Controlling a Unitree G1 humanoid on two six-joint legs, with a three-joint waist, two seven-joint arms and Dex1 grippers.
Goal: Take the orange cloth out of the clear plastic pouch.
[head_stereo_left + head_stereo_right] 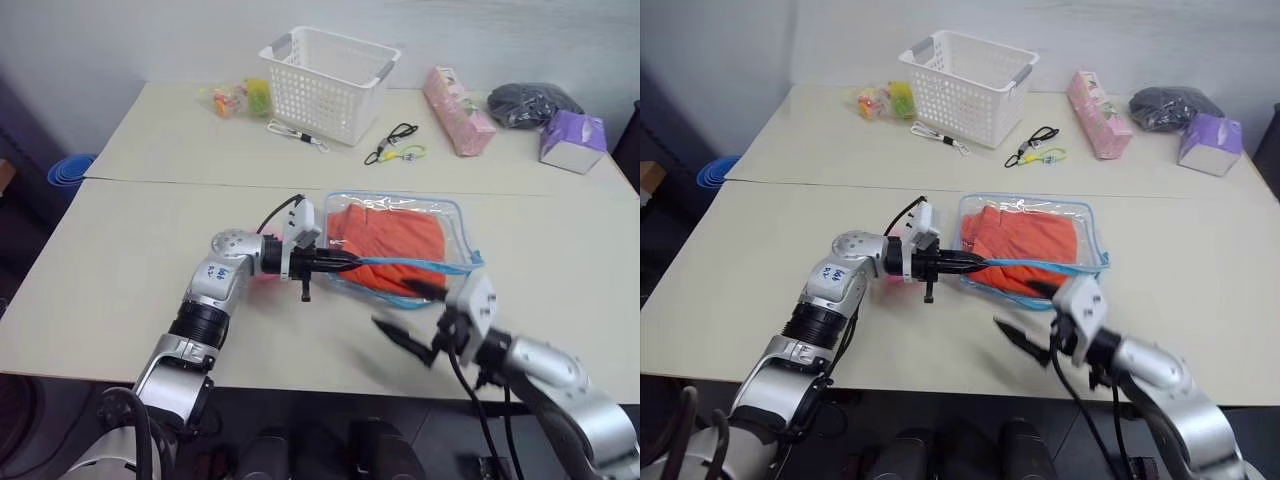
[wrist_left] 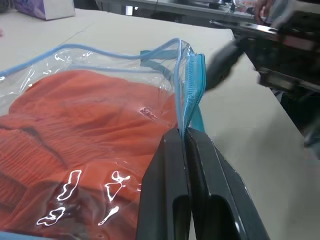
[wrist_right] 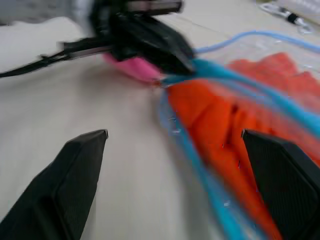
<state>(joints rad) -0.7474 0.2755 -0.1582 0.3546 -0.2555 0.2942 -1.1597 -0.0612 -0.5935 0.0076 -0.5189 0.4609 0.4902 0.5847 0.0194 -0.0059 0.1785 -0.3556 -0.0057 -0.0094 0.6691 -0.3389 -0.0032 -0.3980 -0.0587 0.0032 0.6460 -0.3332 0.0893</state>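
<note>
Orange cloth (image 1: pixel 390 240) fills the clear plastic pouch (image 1: pixel 455 225), left gripper (image 2: pixel 186 135) pinching its edging, right gripper (image 1: pixel 405 315) wide.

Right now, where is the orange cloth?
In the head views, the orange cloth lies inside the clear pouch at the table's middle, between the left gripper and the open right gripper.
</note>
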